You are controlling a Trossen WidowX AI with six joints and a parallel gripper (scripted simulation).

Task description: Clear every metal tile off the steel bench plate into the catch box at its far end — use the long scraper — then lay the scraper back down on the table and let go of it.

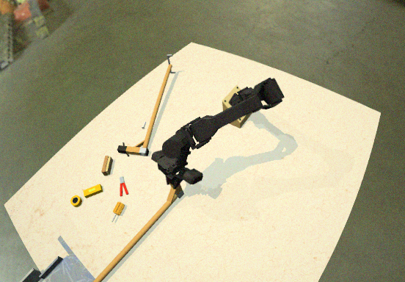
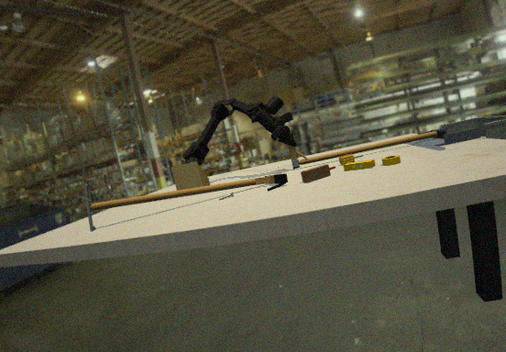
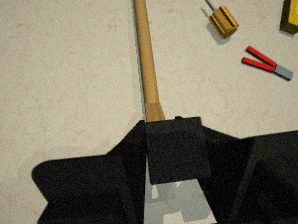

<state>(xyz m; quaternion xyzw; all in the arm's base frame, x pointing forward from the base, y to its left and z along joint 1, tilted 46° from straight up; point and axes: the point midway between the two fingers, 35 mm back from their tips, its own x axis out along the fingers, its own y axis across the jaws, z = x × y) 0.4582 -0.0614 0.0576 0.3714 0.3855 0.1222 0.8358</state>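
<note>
Bright, even light falls on the table (image 1: 279, 183), throwing the arm's (image 1: 220, 119) soft grey shadow (image 1: 253, 158) to one side of the gripper (image 1: 175, 183). The top view bows the table edges (wide-lens distortion). From the exterior, warehouse lamps (image 2: 358, 13) glare and the background blurs; everything looks grainy.

Scraper (image 1: 139, 235) running off the bottom edge in the top view, blade end out of sight. Grip end swallowed by the gripper (image 3: 172, 150) in the wrist view, fingertips buried behind the dark housing. Steel bench plate (image 1: 70, 269) clipped at the lower-left corner; tiles and catch box impossible to make out. Yellow block (image 3: 291, 17) cut by the right edge.
</note>
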